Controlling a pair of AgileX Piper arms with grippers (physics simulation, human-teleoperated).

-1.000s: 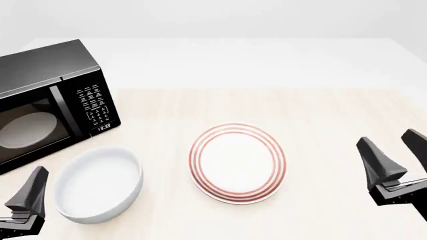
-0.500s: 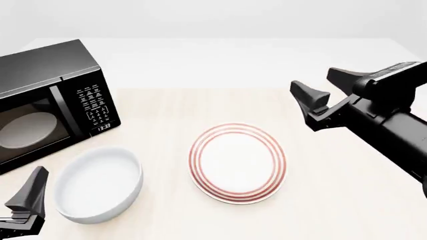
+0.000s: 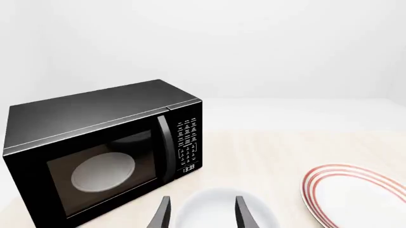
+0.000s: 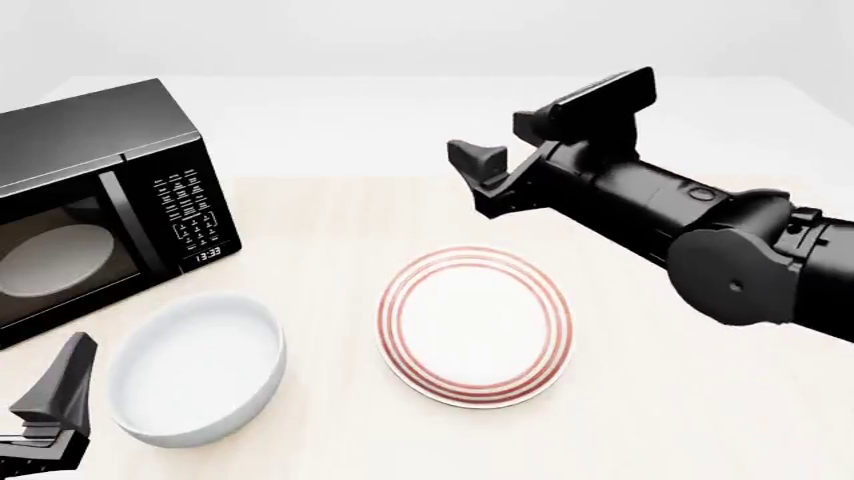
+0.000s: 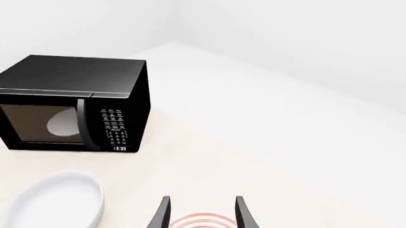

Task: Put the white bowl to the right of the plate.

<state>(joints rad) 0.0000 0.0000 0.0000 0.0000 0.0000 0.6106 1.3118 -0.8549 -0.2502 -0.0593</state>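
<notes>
The white bowl (image 4: 198,368) sits on the table at the front left, to the left of the plate (image 4: 477,325), which lies at the centre with red rings round its rim. My left gripper (image 4: 54,392) is low at the front left corner, just left of the bowl, open and empty. In the left wrist view (image 3: 203,211) the bowl (image 3: 219,209) lies just beyond its fingers, with the plate (image 3: 355,197) off to one side. My right gripper (image 4: 494,136) is open and empty, raised above the table behind the plate. Its wrist view (image 5: 201,211) shows the plate (image 5: 203,222) and the bowl (image 5: 57,200).
A black microwave (image 4: 100,205) stands at the back left, close behind the bowl, with a pale turntable disc behind its door. It also shows in the left wrist view (image 3: 101,152) and the right wrist view (image 5: 76,104). The right arm (image 4: 707,235) stretches over the table's right half.
My right arm has risen from the front right and swung left and forward, its gripper now above the far side of the plate. The left arm, bowl and plate have not moved.
</notes>
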